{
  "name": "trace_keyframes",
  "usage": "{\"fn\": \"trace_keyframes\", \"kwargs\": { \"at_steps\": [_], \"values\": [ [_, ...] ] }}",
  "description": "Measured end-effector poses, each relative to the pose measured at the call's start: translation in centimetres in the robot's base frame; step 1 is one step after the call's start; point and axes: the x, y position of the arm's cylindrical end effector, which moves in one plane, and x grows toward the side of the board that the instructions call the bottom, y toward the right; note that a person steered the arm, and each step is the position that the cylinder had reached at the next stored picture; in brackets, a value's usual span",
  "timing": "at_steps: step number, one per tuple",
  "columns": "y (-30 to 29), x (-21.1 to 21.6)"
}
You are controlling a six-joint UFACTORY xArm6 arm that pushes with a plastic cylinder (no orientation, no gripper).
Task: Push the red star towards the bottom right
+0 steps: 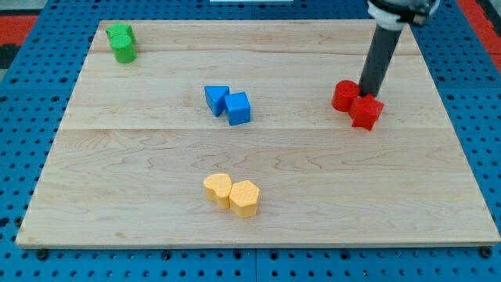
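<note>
Two red blocks sit at the view's right, touching each other. The right one, the red star [366,111], is slightly lower in the view; the other red block [344,95] is rounder. My tip [365,95] comes down from the view's top right and stands between them, right at the star's upper edge and against the rounder block's right side.
Two blue blocks [228,103] touch near the board's middle. Two green blocks [121,42] sit at the top left corner. Two yellow blocks [232,193] lie at the bottom middle. The wooden board [117,172] rests on a blue pegboard.
</note>
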Motion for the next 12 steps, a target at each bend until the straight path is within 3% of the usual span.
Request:
{"fn": "trace_keyframes", "kwargs": {
  "at_steps": [1, 2, 4, 8, 9, 10, 11, 12],
  "values": [
    [0.1, 2.3],
    [0.1, -0.5],
    [9.5, -1.4],
    [9.6, -3.7],
    [4.1, 0.5],
    [9.7, 8.6],
    [6.0, 14.8],
    [-2.1, 16.9]
  ]
}}
